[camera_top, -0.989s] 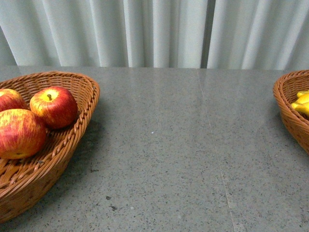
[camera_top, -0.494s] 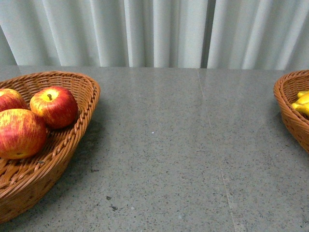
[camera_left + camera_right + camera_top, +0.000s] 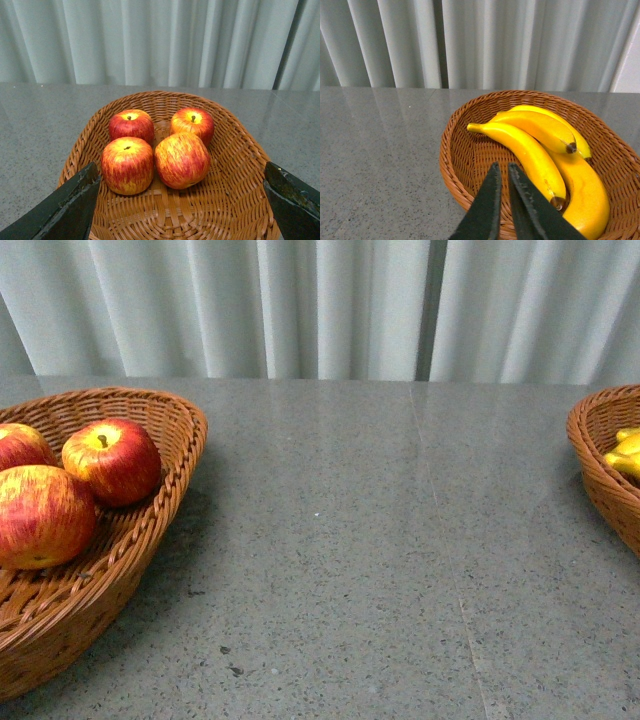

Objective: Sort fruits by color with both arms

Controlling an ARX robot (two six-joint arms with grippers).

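In the front view, red apples (image 3: 112,460) lie in a wicker basket (image 3: 150,530) at the left, and a yellow banana (image 3: 625,455) shows in a second basket (image 3: 595,480) at the right edge. Neither arm shows there. In the left wrist view, several red apples (image 3: 181,159) lie in the basket (image 3: 240,165); my left gripper (image 3: 182,212) is open and empty above its near end. In the right wrist view, several yellow bananas (image 3: 530,155) lie in the basket (image 3: 457,170); my right gripper (image 3: 502,172) is shut and empty over its near rim.
A grey speckled table (image 3: 350,570) stretches between the two baskets. Pale curtains (image 3: 320,310) hang behind the table's far edge.
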